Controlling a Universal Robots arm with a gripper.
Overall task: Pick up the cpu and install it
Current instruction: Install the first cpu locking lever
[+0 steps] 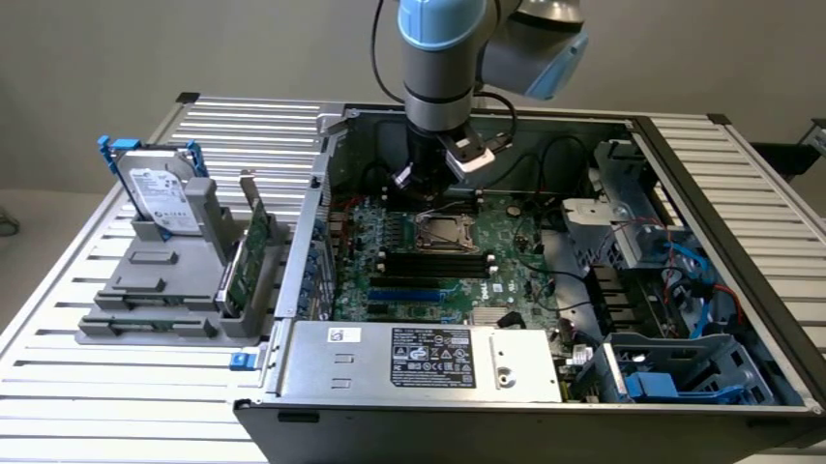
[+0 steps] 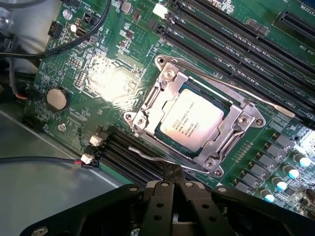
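Already, cpu (image 2: pixel 193 122) flat in socket (image 2: pixel 147 104), printed face up, hand (image 2: pixel 172 178) clenched empty, just beside.

cpu (image 2: pixel 194 122) in socket (image 2: pixel 147 105), socket on motherboard (image 1: pixel 516 256) inside case (image 1: pixel 516 437), hard drive (image 1: pixel 165 201) outside at exterior view's left

The arm (image 1: pixel 446 68) comes straight down from above, its grey column upright below a blue-capped joint. The wrist (image 1: pixel 436 145) points downward and carries the black claw (image 2: pixel 173 171). Its two fingers (image 2: pixel 168 177) are pressed together, tip against tip.
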